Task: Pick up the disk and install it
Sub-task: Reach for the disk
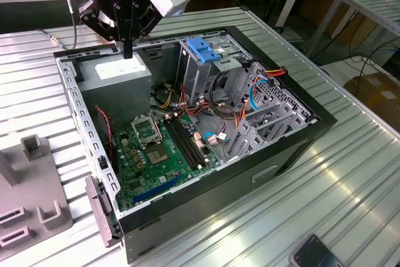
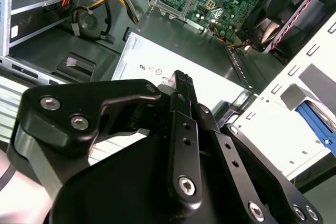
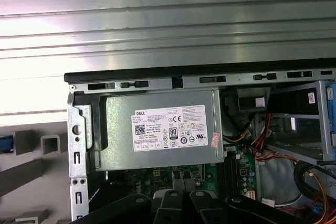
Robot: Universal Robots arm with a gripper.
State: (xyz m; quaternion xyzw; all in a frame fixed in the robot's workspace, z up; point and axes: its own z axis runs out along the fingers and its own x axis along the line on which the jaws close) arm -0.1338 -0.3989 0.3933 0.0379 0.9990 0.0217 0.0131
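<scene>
Pre-pick. gripper [image 1: 128, 49] is empty, fingers together, hanging just over the PSU [image 1: 119, 72] in the upper left of the exterior view. disk [image 3: 3, 144]: probably the blue sliver at the left edge of the first wrist view, by the grey fixture [image 3: 50, 142] outside the case, but I can't confirm. My read is that a grasp calls for fingers apart and a lift over the case wall [image 1: 74, 98]. Room: open air above the PSU, wall rim close beside the tip. cage [image 1: 203, 51] and cables [image 1: 215, 101] crowd the exterior frame's centre, so the install side looks tight.
</scene>
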